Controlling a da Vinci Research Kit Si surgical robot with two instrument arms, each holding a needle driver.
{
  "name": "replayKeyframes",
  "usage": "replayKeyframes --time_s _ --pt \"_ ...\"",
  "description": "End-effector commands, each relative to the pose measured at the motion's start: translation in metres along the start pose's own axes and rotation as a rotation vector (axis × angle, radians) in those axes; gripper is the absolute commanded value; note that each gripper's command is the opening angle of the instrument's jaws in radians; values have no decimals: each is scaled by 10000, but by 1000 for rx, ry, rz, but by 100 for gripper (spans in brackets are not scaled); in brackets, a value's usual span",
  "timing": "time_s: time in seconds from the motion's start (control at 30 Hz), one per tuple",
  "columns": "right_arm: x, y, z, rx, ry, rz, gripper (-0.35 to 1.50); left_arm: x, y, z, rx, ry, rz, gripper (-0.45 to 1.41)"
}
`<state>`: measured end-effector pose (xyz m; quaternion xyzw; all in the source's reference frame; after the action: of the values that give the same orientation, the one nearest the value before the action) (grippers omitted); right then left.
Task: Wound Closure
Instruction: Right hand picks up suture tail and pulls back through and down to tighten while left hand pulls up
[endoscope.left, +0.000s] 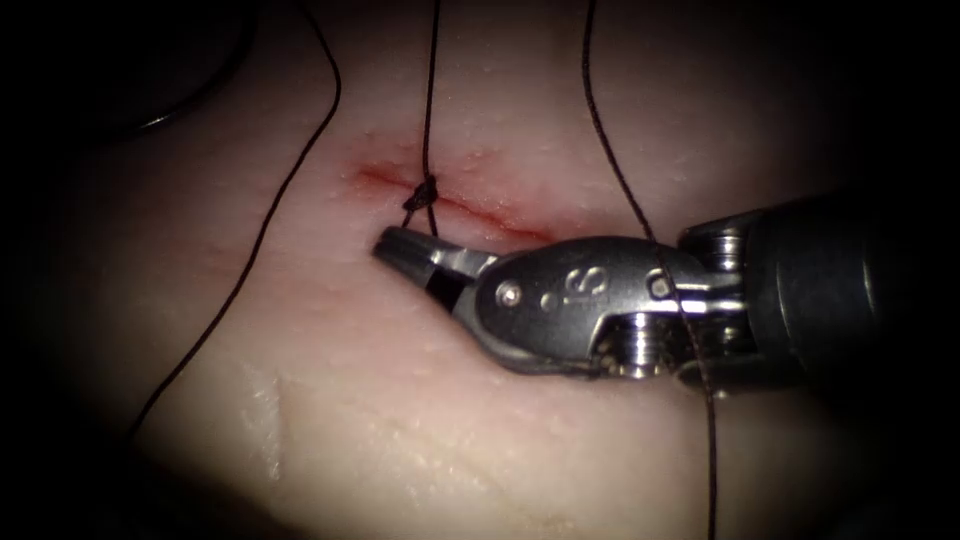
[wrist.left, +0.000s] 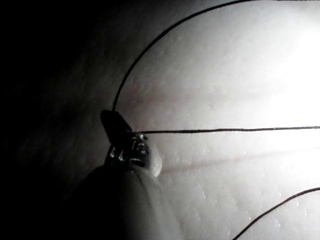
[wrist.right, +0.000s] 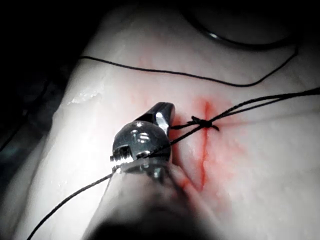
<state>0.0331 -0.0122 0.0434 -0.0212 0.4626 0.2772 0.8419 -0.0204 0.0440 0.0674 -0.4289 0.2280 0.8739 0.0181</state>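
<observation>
The cut (endoscope.left: 470, 212) runs across the tissue (endoscope.left: 380, 400) as a thin red line, and a dark knot (endoscope.left: 425, 190) sits on it. My right tool (endoscope.left: 395, 245) lies just below the knot, jaws shut on the thread (endoscope.left: 434, 222) that comes down from it. In the right wrist view that tool (wrist.right: 162, 112) lies beside the knot (wrist.right: 202, 122), and thread (wrist.right: 75, 197) trails back over its wrist. One strand (endoscope.left: 430, 90) rises taut from the knot. In the left wrist view my left tool (wrist.left: 114, 122) is shut on the thread (wrist.left: 225, 130), which runs off taut.
A long loose strand (endoscope.left: 255, 240) curves over the tissue left of the cut. Another strand (endoscope.left: 620, 180) crosses the right tool's wrist and runs down. A curved needle lies at the tissue's upper left. Red fluid stains the cut's margins (wrist.right: 205, 150).
</observation>
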Motion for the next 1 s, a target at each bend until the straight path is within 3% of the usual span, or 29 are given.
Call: replayKeyframes --time_s 0.03,0.57,1.0 --pt "-3 -9 4 4 0 0 -35 -2 2 6 13 -6 0 -45" --pt "-9 -25 2 9 9 -10 -35 -12 -28 26 97 -92 51 -45" --pt "-22 -45 -5 25 2 -30 -35 -13 -32 43 112 -121 89 -45"
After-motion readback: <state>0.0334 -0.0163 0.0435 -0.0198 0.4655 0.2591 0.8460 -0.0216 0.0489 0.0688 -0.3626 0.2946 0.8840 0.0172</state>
